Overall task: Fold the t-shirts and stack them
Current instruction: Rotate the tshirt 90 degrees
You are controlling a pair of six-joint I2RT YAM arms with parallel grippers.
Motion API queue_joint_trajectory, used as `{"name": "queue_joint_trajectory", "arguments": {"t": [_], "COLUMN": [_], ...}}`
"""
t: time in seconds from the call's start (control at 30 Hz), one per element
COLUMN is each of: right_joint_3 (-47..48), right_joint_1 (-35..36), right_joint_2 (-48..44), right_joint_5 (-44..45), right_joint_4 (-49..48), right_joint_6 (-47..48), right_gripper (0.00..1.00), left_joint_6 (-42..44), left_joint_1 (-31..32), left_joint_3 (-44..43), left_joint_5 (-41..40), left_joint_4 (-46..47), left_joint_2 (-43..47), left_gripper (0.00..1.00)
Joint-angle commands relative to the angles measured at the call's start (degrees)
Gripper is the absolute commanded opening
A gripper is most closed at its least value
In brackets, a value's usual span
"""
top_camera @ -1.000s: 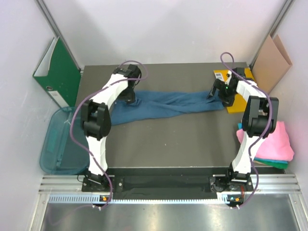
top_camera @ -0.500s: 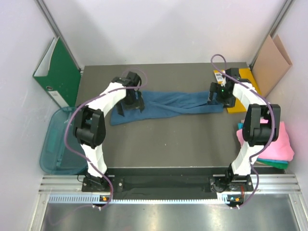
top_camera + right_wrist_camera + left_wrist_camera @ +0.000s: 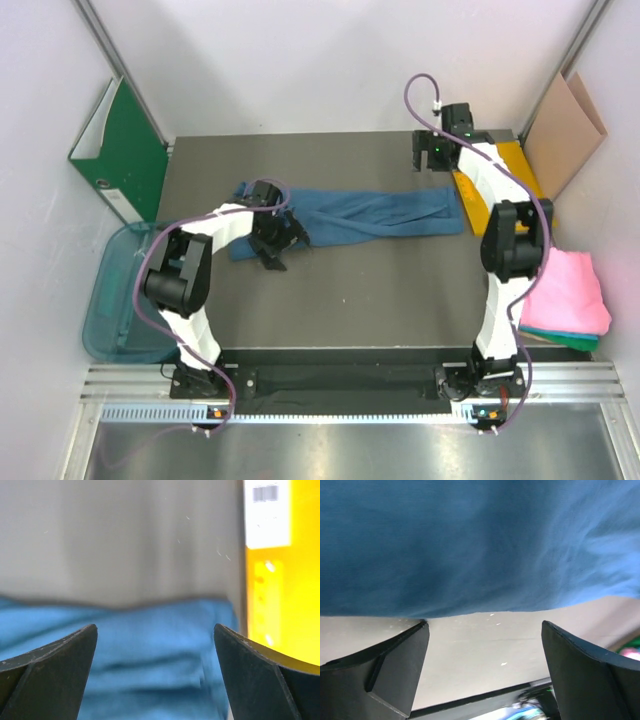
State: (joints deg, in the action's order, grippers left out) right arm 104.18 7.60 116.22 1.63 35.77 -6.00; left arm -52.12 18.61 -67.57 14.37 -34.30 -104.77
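Observation:
The dark blue t-shirt [image 3: 370, 212] lies on the dark table as a long, narrow band running left to right. My left gripper [image 3: 272, 248] is open and empty at the shirt's near left edge. In the left wrist view the blue cloth [image 3: 470, 545] fills the top, with bare table between the spread fingers [image 3: 380, 665]. My right gripper [image 3: 432, 160] is open and empty just beyond the shirt's far right end. The right wrist view shows the blue cloth [image 3: 150, 650] below the gripper [image 3: 155, 630]. The pink t-shirt [image 3: 572, 290] lies folded on the teal-green one [image 3: 560, 338] at the right edge.
A green binder [image 3: 120, 150] leans on the left wall, above a teal plastic bin [image 3: 120, 300]. A brown cardboard sheet [image 3: 565, 130] leans at the back right. A yellow sheet [image 3: 495, 190] with a barcode label [image 3: 267, 515] lies by the shirt's right end.
Both grippers have let go of the shirt's ends. The left has dropped to the near left edge, the right has pulled back toward the far wall. The shirt now lies slack.

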Motion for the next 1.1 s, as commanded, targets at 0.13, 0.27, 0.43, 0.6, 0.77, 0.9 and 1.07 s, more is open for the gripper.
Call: {"name": "queue_joint_trajectory", "arguments": {"t": [0.13, 0.27, 0.43, 0.6, 0.77, 0.9, 1.07], "right_joint_3": [9.81, 9.47, 4.46, 3.57, 1.56, -2.83, -10.73], "right_joint_1": [-0.12, -0.04, 0.40, 0.58, 0.75, 0.93, 2.42], "right_joint_2": [11.91, 12.19, 11.48, 12.62, 11.92, 9.12, 3.50], "right_joint_5": [-7.60, -10.41, -9.63, -7.34, -6.20, -4.88, -6.81], "right_joint_4": [0.44, 1.06, 0.62, 4.13, 8.34, 10.63, 13.88], "right_joint_6": [3.62, 3.80, 3.89, 3.36, 2.49, 2.13, 1.25], "right_gripper": [0.99, 1.00, 1.00, 0.94, 0.22, 0.03, 0.00], "left_joint_6": [-13.53, -15.38, -16.17, -13.98, -11.26, -9.58, -5.20], "left_joint_1": [-0.86, -1.47, -2.79, -3.32, -3.40, -4.55, -6.66], "left_joint_3": [6.40, 5.26, 3.24, -3.78, -13.45, -18.37, -28.91], "left_joint_5": [-3.11, -9.52, -11.39, -11.47, -14.36, -18.76, -20.70], "left_joint_4": [12.16, 10.48, 9.18, 4.70, -4.44, -7.70, -10.42], "left_joint_2": [7.12, 9.23, 5.21, -2.09, -10.01, -12.03, -17.56], "left_gripper": [0.98, 0.98, 0.85, 0.20, 0.00, 0.00, 0.00]}}
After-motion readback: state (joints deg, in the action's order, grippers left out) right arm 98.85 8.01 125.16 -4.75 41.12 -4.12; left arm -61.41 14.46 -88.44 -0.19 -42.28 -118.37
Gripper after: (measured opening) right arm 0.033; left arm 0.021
